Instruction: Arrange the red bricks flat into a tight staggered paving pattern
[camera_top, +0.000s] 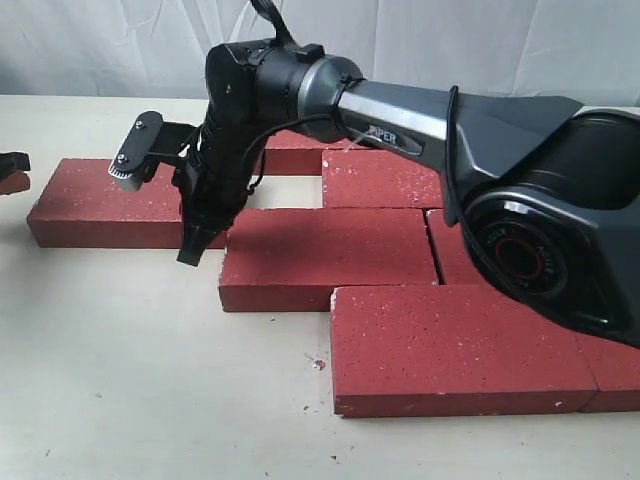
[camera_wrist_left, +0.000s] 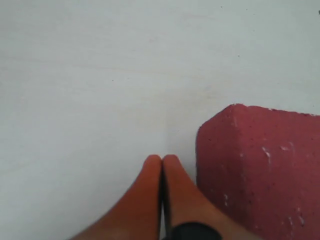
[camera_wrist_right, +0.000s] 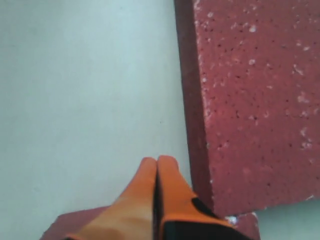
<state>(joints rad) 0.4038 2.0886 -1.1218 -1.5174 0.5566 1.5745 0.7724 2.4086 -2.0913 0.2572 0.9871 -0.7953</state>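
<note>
- Layout: the red bricks (camera_top: 330, 255) lie flat on the desk (camera_top: 130, 380) in staggered rows.
- The centre brick (camera_top: 330, 245) touches the front brick (camera_top: 455, 345), which sits at 5 o'clock of it, offset by roughly half a length.
- The left brick (camera_top: 105, 200) lies at 10 o'clock of the centre brick. In its row, a strip of bare desk shows at 12 o'clock of the centre brick.
- Further bricks continue at 1 to 3 o'clock, partly hidden behind the right arm (camera_top: 450, 120).
- Right arm: reaches across the bricks toward 9 o'clock, wrist bent downward.
- Right hand (camera_top: 192, 250): points down at the near edge of the left brick, just beside the centre brick's end. In the right wrist view the right hand (camera_wrist_right: 157, 165) has its orange fingers (camera_wrist_right: 142, 185) pressed together, holding nothing, with a brick edge just beside them.
- Left hand (camera_wrist_left: 162, 162): fingers together, holding nothing, over bare desk, just beside the corner of one brick (camera_wrist_left: 260, 165).
</note>
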